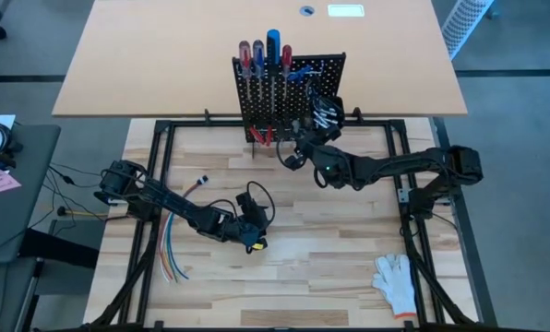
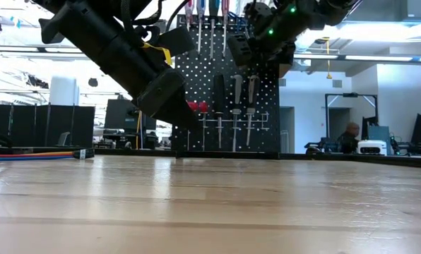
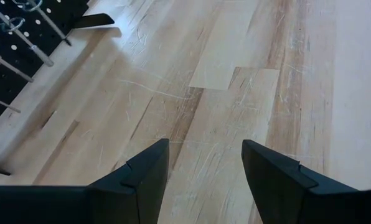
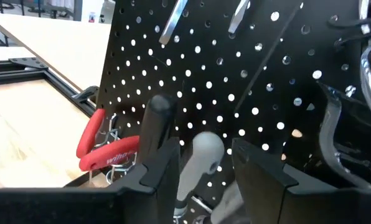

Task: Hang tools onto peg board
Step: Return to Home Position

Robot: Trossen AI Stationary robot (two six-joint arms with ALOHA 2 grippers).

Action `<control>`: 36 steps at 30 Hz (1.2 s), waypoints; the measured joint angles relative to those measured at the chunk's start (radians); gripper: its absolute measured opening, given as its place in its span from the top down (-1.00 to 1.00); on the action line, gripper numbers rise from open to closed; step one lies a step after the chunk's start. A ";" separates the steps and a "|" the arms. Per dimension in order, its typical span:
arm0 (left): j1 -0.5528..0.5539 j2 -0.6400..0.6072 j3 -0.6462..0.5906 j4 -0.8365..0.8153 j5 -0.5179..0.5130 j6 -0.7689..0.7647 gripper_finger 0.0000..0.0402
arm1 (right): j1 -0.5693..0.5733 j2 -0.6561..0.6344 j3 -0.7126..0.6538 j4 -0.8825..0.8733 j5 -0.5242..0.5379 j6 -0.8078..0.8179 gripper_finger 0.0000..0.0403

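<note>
The black peg board stands upright at the table's far edge. Red- and blue-handled screwdrivers stick up along its top. Red-handled pliers, a black-handled tool and a grey-handled tool hang on its lower face. My right gripper is level at the board's hanging tools and open. Its fingers stand on either side of the grey handle with a narrow gap at each side. My left gripper hangs open over bare table near the middle.
A small black bin with silver tools sits on the board's right side. A bundle of coloured wires lies at the table's left and a white glove near the front right corner. Bare wood lies between the arms.
</note>
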 joint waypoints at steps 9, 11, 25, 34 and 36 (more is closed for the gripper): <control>0.000 0.000 0.000 0.000 0.000 0.000 0.02 | 0.072 0.000 0.000 0.093 0.004 -0.156 0.33; -0.002 0.000 0.000 0.000 0.000 -0.001 0.02 | 0.104 0.000 0.000 0.093 0.004 -0.183 0.33; -0.013 0.000 0.000 0.017 0.000 -0.004 0.02 | 0.298 -0.168 -0.001 -0.214 0.000 -0.183 0.33; -0.014 0.000 0.000 0.054 0.064 0.006 0.05 | 0.430 -0.425 -0.001 -0.803 -0.324 0.224 0.33; -0.014 0.000 0.000 0.090 0.099 0.029 0.10 | 0.434 -0.463 -0.020 -0.903 -0.448 0.344 0.33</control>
